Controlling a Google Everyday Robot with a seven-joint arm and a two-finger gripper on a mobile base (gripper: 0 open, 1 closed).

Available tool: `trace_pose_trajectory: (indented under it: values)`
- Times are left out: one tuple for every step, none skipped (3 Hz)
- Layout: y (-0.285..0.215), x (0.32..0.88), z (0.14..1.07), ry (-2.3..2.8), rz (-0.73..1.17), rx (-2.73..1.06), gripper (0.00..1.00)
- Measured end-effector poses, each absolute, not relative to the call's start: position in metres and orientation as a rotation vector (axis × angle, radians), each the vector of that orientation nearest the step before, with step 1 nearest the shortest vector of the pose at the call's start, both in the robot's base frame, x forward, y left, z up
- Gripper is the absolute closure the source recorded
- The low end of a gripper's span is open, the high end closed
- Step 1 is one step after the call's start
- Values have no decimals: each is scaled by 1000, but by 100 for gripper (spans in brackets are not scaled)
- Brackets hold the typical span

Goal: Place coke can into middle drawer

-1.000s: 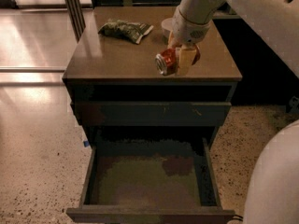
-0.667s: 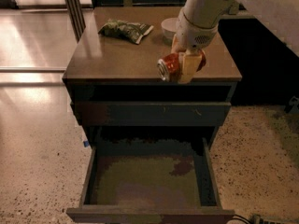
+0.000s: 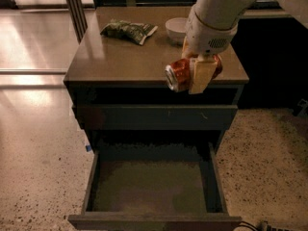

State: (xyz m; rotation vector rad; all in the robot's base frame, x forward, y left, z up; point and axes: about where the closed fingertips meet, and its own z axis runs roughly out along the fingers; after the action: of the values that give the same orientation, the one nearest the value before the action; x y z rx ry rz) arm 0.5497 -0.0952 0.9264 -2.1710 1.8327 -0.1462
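Note:
My gripper (image 3: 195, 71) is shut on the coke can (image 3: 178, 76), a red can held sideways with its silver end facing the camera. A pale finger (image 3: 202, 74) crosses the can's front. The can hangs in the air over the front edge of the cabinet top (image 3: 120, 61), right of centre. Below, the middle drawer (image 3: 154, 220) stands pulled out, with an olive-brown floor and nothing in it. The can is above and behind the drawer's open space.
A green snack bag (image 3: 129, 30) lies at the back left of the cabinet top. A small white bowl (image 3: 176, 29) sits at the back, partly behind my arm. A closed dark drawer front (image 3: 154, 117) is above the open drawer. Speckled floor surrounds the cabinet.
My gripper has lifted the can off the cabinet top and carried it forward toward the front edge. The camera view has not moved.

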Motion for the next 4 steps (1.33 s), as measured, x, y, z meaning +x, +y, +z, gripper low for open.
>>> trace_pose_trajectory:
  values:
    - [-91, 565, 905, 1846, -166, -2179, 100]
    - [-83, 574, 856, 1878, -177, -2193, 100]
    - [-80, 556, 792, 1935, -125, -2200, 100]
    - [-81, 555, 789, 1942, -112, -2186, 100]
